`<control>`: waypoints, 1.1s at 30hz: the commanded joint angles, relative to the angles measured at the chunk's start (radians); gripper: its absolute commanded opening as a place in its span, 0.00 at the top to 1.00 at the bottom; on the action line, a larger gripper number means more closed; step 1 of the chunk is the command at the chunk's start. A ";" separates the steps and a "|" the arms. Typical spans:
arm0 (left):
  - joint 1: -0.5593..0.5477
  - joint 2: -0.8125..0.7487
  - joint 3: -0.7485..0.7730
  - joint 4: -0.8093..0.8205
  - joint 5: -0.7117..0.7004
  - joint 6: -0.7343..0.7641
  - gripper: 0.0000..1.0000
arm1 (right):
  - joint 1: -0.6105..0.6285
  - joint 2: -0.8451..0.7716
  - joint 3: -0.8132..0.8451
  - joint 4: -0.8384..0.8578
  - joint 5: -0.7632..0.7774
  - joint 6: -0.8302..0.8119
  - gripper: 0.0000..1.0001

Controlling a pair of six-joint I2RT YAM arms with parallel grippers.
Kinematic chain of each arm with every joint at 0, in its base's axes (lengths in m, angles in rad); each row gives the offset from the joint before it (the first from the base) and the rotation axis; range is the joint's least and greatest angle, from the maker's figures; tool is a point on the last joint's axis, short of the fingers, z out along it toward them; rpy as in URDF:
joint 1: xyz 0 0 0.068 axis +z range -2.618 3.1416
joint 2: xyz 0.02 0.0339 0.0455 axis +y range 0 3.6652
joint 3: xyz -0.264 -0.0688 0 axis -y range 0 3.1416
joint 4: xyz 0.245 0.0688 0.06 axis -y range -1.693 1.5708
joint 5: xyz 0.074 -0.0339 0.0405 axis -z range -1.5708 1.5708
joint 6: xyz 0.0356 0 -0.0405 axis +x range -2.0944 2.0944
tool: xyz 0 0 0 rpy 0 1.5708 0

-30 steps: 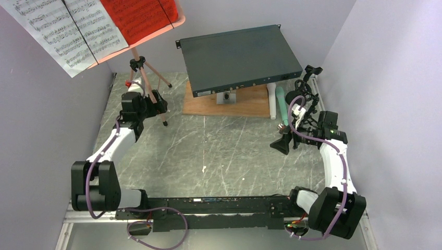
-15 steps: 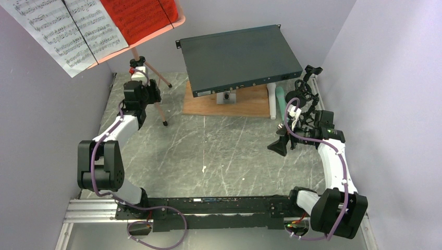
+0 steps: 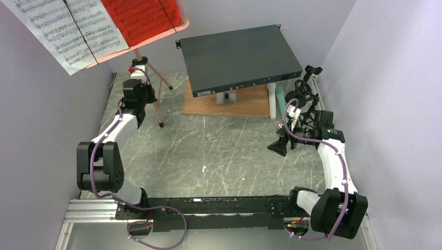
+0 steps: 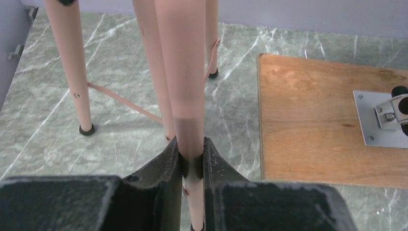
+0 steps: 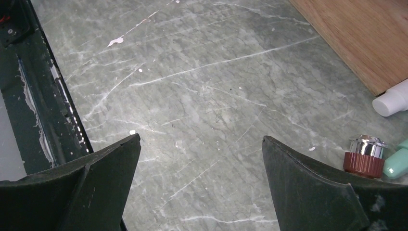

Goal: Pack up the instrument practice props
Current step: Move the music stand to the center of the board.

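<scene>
The salmon-pink music stand (image 3: 136, 54) stands at the back left on its tripod, carrying white sheet-music pages (image 3: 68, 31) and a red page (image 3: 140, 18). My left gripper (image 3: 150, 95) is shut on the stand's front leg (image 4: 180, 72), with both fingers (image 4: 191, 147) pressed against it well above its foot. Out over the bare table on the right, my right gripper (image 3: 279, 146) stands wide open with nothing between its fingers (image 5: 201, 138). A white tube (image 3: 271, 101) and a mint tube (image 3: 281, 104) lie beside the board. The black mic stand (image 3: 307, 86) is at the far right.
A dark grey rack box (image 3: 240, 57) rests tilted on a mount on the wooden board (image 3: 245, 104) at the back centre. A small red-brown cap with a chrome top (image 5: 364, 155) stands by the mint tube (image 5: 398, 163). Walls close in on the left and right.
My left gripper moved back along the stand's leg and closed on it; the leg's foot shifted slightly left. The right gripper moved slightly left at first, then stayed put.
</scene>
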 commanded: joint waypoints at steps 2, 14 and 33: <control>-0.001 -0.143 -0.028 -0.132 -0.030 0.034 0.98 | 0.007 -0.017 0.035 -0.016 -0.011 -0.028 0.00; -0.001 -0.315 -0.093 -0.324 0.070 -0.045 0.98 | 0.011 -0.025 0.033 -0.016 -0.012 -0.028 0.00; -0.003 -0.458 -0.122 -0.569 0.250 -0.102 0.85 | 0.012 -0.025 0.027 -0.008 -0.015 -0.024 0.00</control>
